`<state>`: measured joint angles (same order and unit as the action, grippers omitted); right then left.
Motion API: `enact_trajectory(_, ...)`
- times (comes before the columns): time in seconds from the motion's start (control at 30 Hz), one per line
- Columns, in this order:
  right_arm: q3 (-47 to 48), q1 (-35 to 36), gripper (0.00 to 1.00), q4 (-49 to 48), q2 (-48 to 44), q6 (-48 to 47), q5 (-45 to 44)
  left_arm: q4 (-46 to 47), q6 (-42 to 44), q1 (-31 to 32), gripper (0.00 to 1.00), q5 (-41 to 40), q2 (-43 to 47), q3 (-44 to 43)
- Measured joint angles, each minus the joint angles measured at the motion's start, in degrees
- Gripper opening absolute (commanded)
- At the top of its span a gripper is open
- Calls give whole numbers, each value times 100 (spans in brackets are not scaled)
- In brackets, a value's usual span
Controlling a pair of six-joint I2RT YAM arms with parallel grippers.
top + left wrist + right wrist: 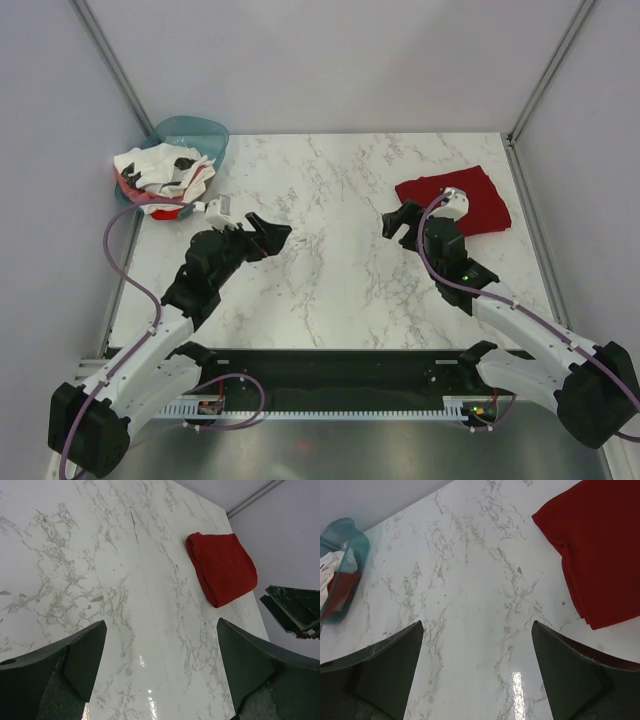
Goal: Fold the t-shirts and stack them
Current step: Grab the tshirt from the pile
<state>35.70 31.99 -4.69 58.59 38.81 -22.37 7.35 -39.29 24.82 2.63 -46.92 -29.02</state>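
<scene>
A folded dark red t-shirt point(458, 200) lies flat at the back right of the marble table; it also shows in the left wrist view point(222, 567) and the right wrist view point(597, 545). A crumpled heap of white t-shirts with black print and pinkish-red cloth point(160, 176) fills the teal basket point(200, 133) at the back left, also in the right wrist view point(332, 577). My left gripper point(268, 235) is open and empty above bare table. My right gripper point(398, 222) is open and empty, just left of the red shirt.
The marble table point(330, 270) is bordered by metal frame posts and grey walls. The teal basket point(347, 535) stands at the back left corner. The right gripper's fingers point(292, 607) show at the right edge of the left wrist view.
</scene>
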Motion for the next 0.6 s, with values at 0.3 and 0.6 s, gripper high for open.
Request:
enact_trajectory(0.3, -96, 0, 98, -66, -131, 2, -44, -343, 35, 0, 98, -573, 37, 4)
enact_trajectory(0.6, -240, 0, 98, -181, -173, -4, -22, -1934, -656, -658, 93, -1980, -708, -1005)
